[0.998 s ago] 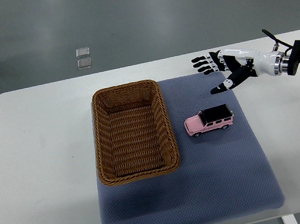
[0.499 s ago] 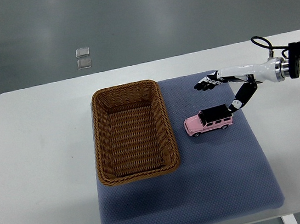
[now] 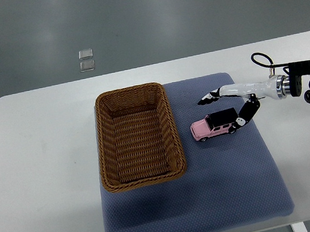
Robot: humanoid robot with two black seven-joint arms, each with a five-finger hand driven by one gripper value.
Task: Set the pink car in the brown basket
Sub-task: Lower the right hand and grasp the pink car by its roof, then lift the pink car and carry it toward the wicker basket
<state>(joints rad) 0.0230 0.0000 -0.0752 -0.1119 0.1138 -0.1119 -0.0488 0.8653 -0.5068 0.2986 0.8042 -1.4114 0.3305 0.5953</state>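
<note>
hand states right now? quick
Right hand: open, fingers spread over the pink car, thumb at its rear end, not yet gripping.
Left hand: not in view.

Even, soft overhead light; sharp.

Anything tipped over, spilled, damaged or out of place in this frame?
Nothing stands out. The pink toy car sits upright on its wheels on the blue-grey mat, the brown wicker basket lies flat and empty beside it, and the right hand is at the car's rear end.
</note>
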